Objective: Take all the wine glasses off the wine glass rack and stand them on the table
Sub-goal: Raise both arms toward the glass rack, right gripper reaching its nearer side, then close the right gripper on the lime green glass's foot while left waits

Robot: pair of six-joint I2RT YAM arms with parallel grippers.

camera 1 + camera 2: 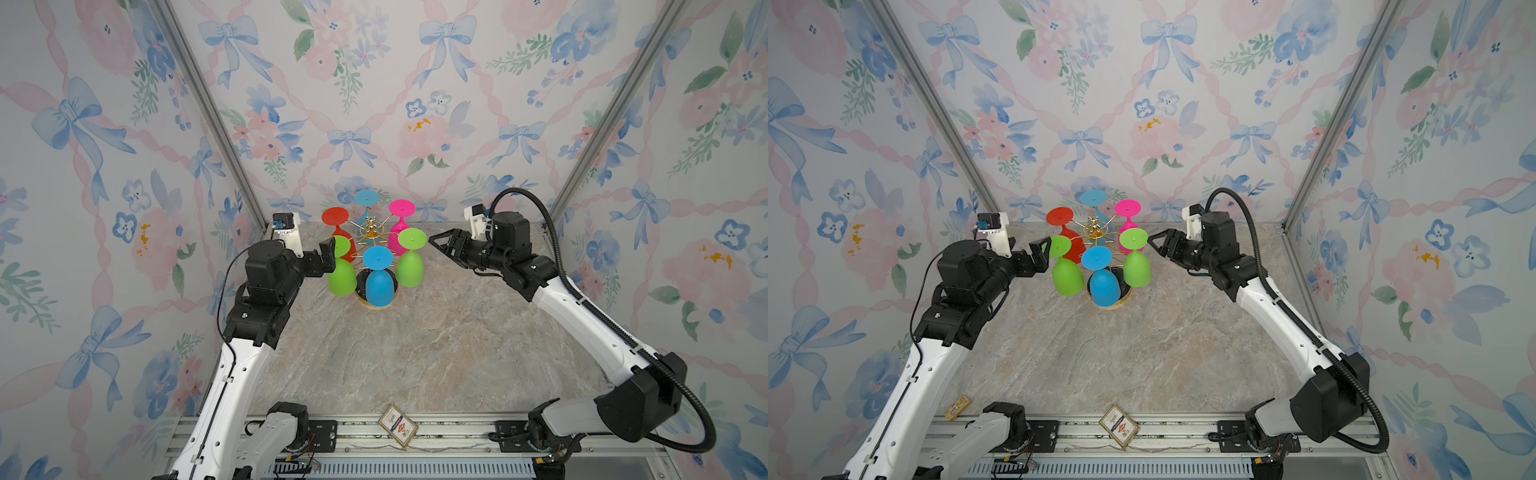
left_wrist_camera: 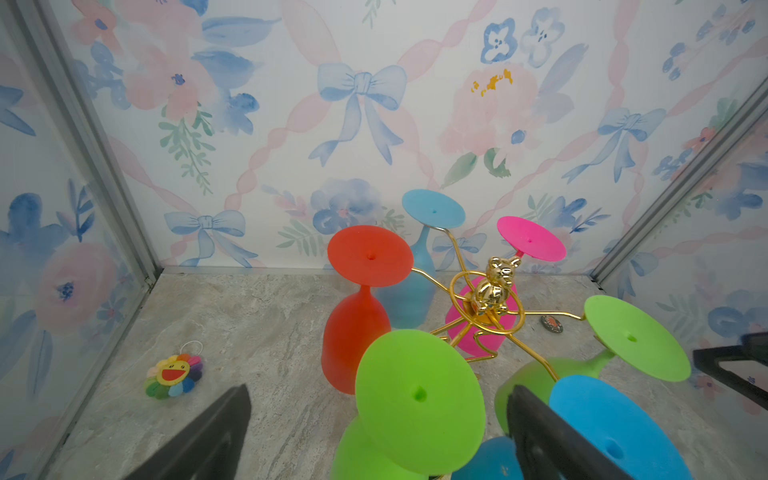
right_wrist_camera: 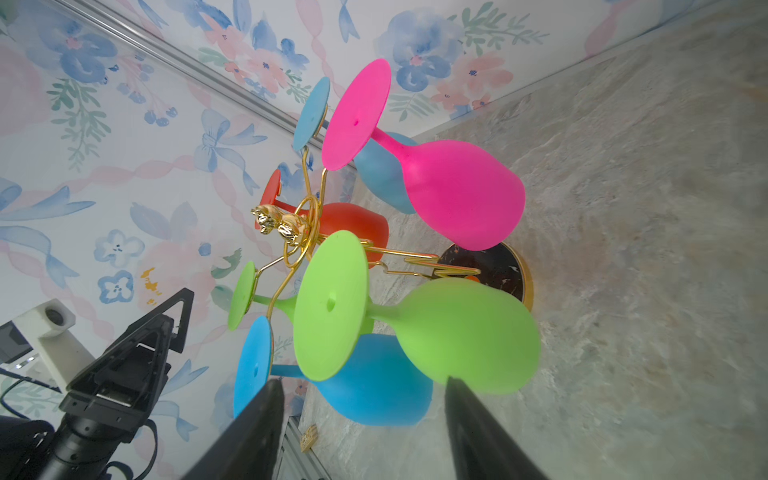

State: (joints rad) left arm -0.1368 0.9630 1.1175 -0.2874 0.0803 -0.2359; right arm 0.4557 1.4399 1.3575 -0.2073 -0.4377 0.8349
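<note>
On wine glass rack (image 1: pixel 371 232): six glasses (image 1: pixel 379 286), two green, two blue, one red, one pink; left gripper (image 1: pixel 327 254), right gripper (image 1: pixel 434 243) jaws apart.

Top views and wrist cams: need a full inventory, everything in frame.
wine glass rack: one, gold wire, black base, back centre of table
green wine glasses: two, hung upside down, rack's front left and front right
blue wine glasses: two, front and back
red wine glass: one, back left
pink wine glass: one, back right
bear figurine: one, gold, atop rack
table: one, grey marble pattern
flower keyring: one, rainbow, on table
small packets: two, front edge
left gripper: open, at left green glass
right gripper: open, short of right green glass
</note>
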